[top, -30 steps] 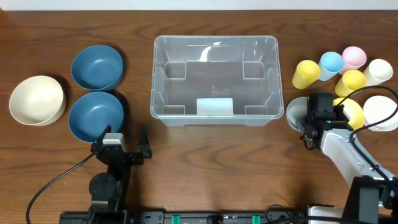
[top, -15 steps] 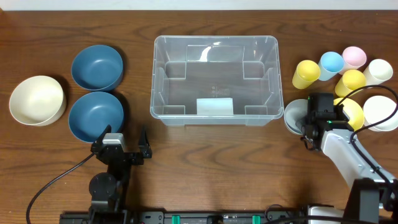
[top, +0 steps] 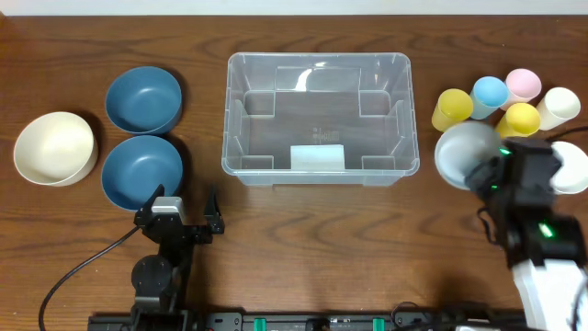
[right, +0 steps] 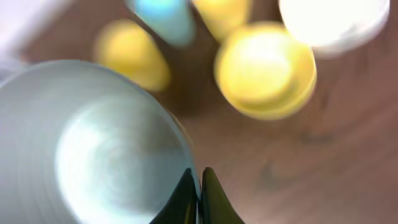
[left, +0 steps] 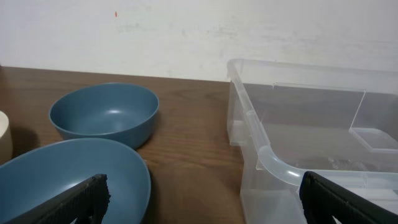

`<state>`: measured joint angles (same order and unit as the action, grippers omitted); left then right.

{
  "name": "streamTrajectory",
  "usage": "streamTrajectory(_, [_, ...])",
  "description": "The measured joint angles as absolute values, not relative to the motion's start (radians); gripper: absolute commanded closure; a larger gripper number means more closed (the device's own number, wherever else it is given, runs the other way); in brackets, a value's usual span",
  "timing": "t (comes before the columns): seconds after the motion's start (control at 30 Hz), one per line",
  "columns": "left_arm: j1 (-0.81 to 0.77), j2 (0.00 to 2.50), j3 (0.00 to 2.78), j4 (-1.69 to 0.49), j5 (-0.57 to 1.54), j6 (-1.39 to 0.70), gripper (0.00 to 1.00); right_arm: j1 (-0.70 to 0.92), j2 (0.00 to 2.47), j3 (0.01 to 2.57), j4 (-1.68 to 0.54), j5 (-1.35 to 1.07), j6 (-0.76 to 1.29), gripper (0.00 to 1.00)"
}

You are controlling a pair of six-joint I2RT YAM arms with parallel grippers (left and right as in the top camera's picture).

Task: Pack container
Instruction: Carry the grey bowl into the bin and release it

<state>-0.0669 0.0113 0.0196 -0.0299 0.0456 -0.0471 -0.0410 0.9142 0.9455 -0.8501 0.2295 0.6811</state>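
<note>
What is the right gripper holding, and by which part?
The right gripper pinches a pale grey round bowl by its rim; the left gripper holds nothing.

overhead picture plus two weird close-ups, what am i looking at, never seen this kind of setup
Two robot arms sit at a wooden table. The wide picture looks down from above; the other two come from cameras on each wrist. The left hand is open, holding nothing, beside a blue bowl; another blue bowl and a cream bowl lie nearby. The right hand pinches the rim of a grey bowl, next to coloured cups. The clear container has no bowls or cups in it.
</note>
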Motion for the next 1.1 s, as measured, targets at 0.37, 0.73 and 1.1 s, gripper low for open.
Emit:
streamTrajectory(0.37, [-0.067,0.011,0.020,-0.030,0.046,-0.047,0.02,0.013,0.809,1.105,-0.727,-0.022,0.450,0.99])
streamTrajectory(0.73, [-0.067,0.011,0.020,-0.030,0.046,-0.047,0.02,0.263,1.398,1.325,-0.776,-0.109,0.300,0.99])
streamTrajectory(1.1, [-0.067,0.011,0.020,-0.030,0.046,-0.047,0.02,0.338,1.770,1.641,-0.821,-0.023,0.230,0.98])
